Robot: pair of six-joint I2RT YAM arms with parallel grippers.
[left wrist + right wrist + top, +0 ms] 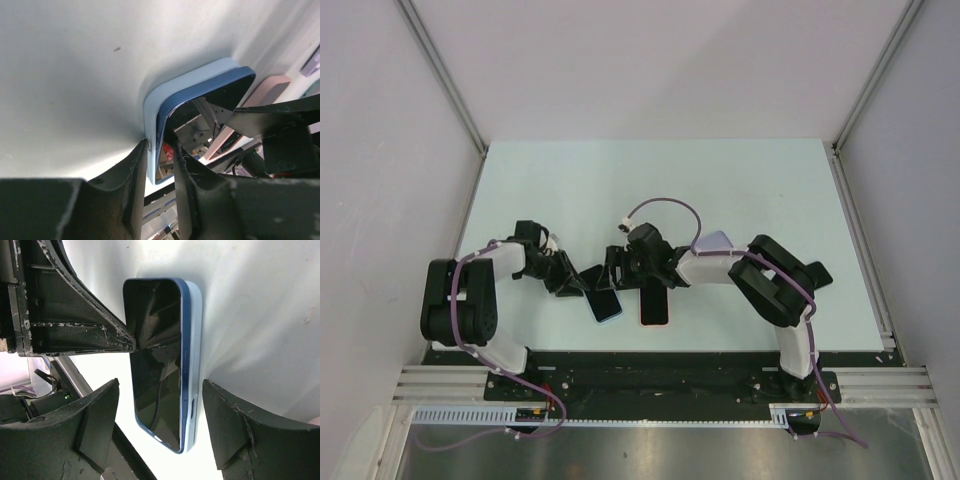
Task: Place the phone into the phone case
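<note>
A dark-blue phone (155,365) with a black screen lies partly seated in a light-blue case (196,340) on the table; in the top view it (603,303) sits near the front edge. My left gripper (159,160) is closing at one long side of the phone (220,92) and case (190,82) together, one finger over the screen. My right gripper (161,385) is open and straddles the phone's long sides, with a gap on each side. In the top view the left gripper (578,285) and right gripper (618,272) meet over the phone.
A second dark slab with a pink rim (654,305) lies just right of the phone, under the right arm; it also shows in the left wrist view (265,92). The table's front edge (650,350) is close in front of the phone. Grey walls enclose the table.
</note>
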